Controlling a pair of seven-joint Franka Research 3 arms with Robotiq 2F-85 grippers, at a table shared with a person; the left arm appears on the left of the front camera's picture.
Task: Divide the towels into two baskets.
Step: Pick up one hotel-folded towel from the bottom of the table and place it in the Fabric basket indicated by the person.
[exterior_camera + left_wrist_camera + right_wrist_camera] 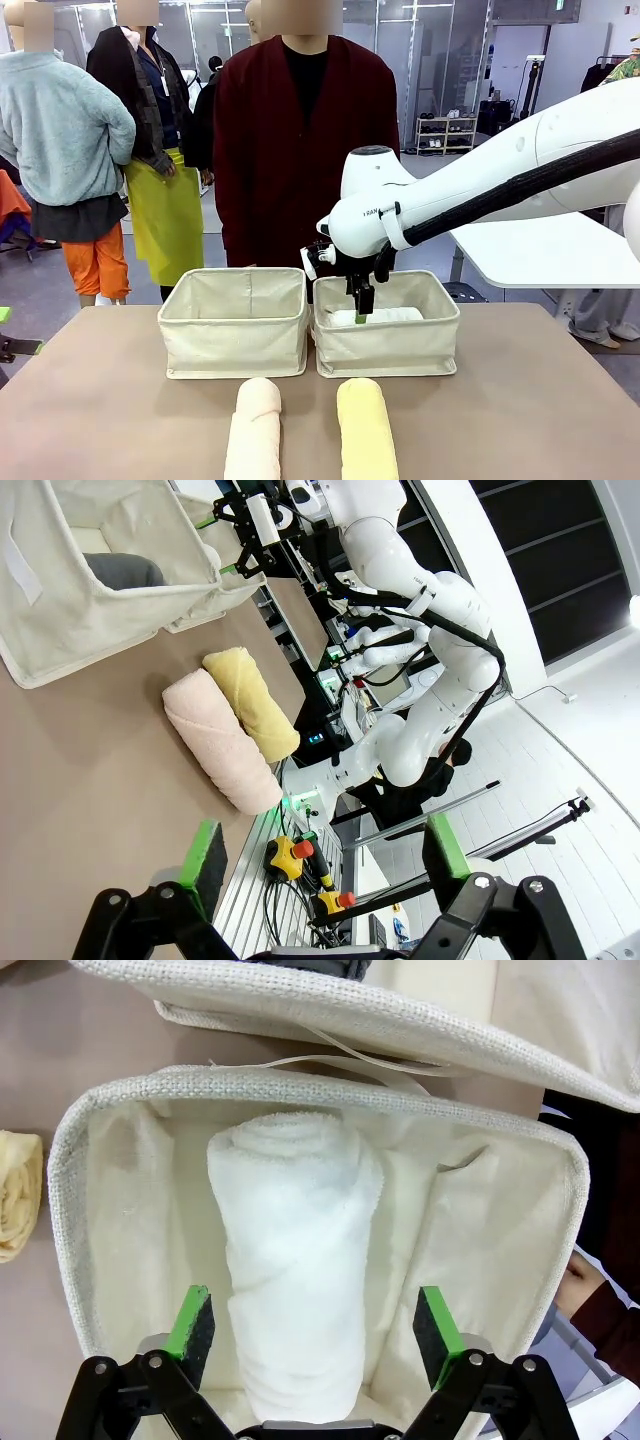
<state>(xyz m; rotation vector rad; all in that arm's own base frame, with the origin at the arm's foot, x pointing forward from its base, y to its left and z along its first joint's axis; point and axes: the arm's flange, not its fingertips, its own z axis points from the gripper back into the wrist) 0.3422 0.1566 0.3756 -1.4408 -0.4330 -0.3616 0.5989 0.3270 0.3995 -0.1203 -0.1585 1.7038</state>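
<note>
Grey towel [122,570], mostly behind basket wall [60,615]

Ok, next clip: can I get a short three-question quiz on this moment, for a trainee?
1. True or false: the right gripper is shut on the white towel.
2. Which towels lie on the bare table? A) peach and yellow B) grey and white C) white and yellow
3. Fill in: the white towel lies in the basket on the robot's ____ side.

Key
1. False: the jaws stand open, one on each side above the towel.
2. A: the peach towel and the yellow towel lie side by side at the near edge.
3. Right.
</note>
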